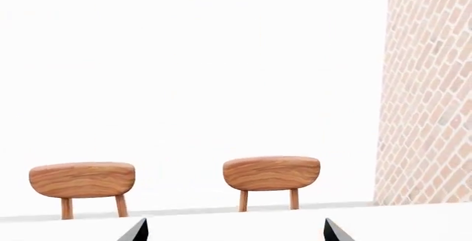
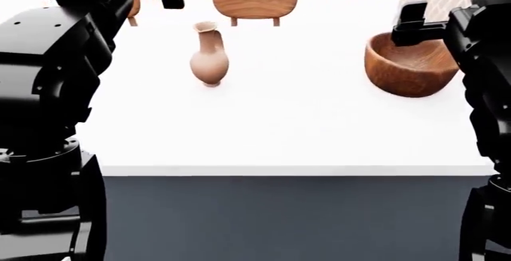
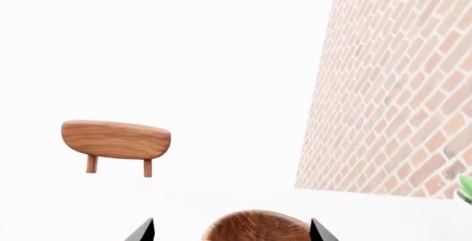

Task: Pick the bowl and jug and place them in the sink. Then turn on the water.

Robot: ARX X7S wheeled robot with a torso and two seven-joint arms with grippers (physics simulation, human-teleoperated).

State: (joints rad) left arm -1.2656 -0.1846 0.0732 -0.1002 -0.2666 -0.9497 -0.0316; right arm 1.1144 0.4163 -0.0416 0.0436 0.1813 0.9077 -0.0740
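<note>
The pale pink jug [image 2: 209, 54] stands upright on the white counter [image 2: 279, 129], left of centre. The reddish-brown wooden bowl [image 2: 407, 64] sits at the right, tilted toward me. My left gripper [image 1: 232, 231] is open, its two dark fingertips wide apart with only bare counter between them; the jug does not show in the left wrist view. My right gripper [image 3: 231, 231] is open too, and the bowl's rim [image 3: 258, 227] shows between its fingertips, a little beyond them. In the head view the right arm hangs over the bowl's right side. The sink is out of view.
Two wooden chair backs [image 1: 83, 180] [image 1: 271, 173] rise behind the counter's far edge; both show in the head view [image 2: 255, 3], one partly hidden by the left gripper. A brick wall [image 3: 398, 86] stands at the far right. The counter's front edge [image 2: 279, 170] runs above a dark cabinet face.
</note>
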